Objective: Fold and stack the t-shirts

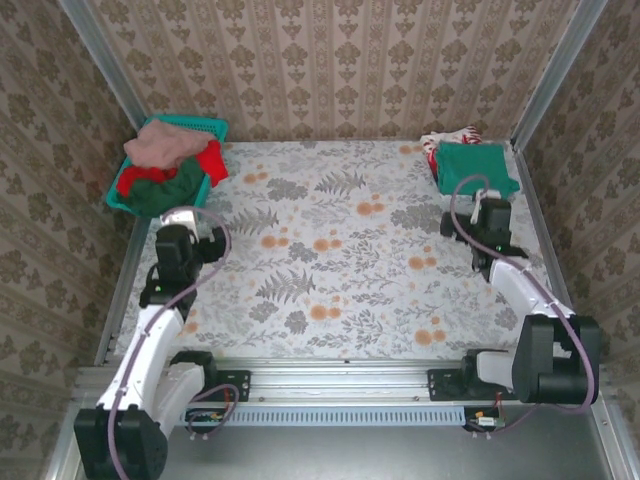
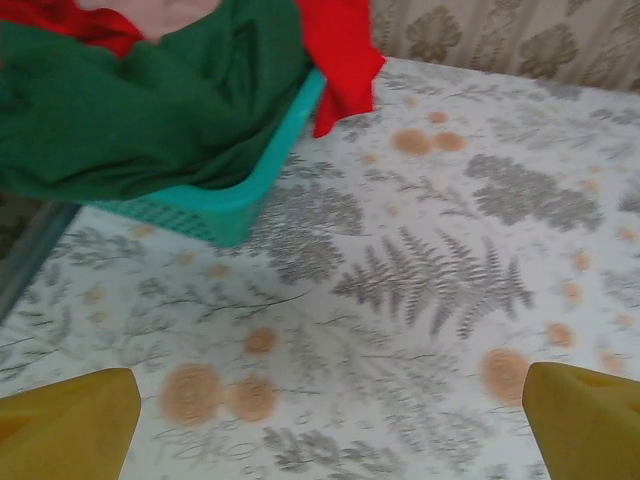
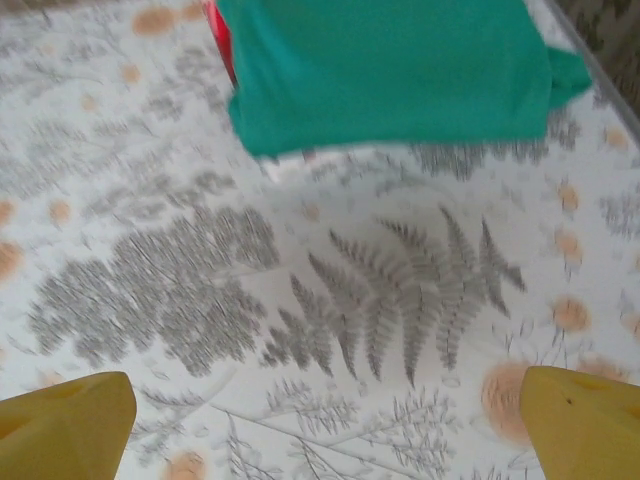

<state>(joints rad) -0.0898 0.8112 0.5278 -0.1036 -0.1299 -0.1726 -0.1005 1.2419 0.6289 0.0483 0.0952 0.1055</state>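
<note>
Left gripper [image 2: 330,432] and right gripper [image 3: 328,430] both gape, empty. Dark green t-shirt [image 2: 150,110] spills from the teal mesh basket [image 2: 250,205] at 11 o'clock, likeliest the left's pick. The folded teal-green t-shirt [image 3: 390,70] lies at 12 o'clock from the right.

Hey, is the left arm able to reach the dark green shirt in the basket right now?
Probably yes. The left gripper is open and empty, the basket sits just ahead, and the dark green shirt spills over its near rim with nothing in front.
</note>
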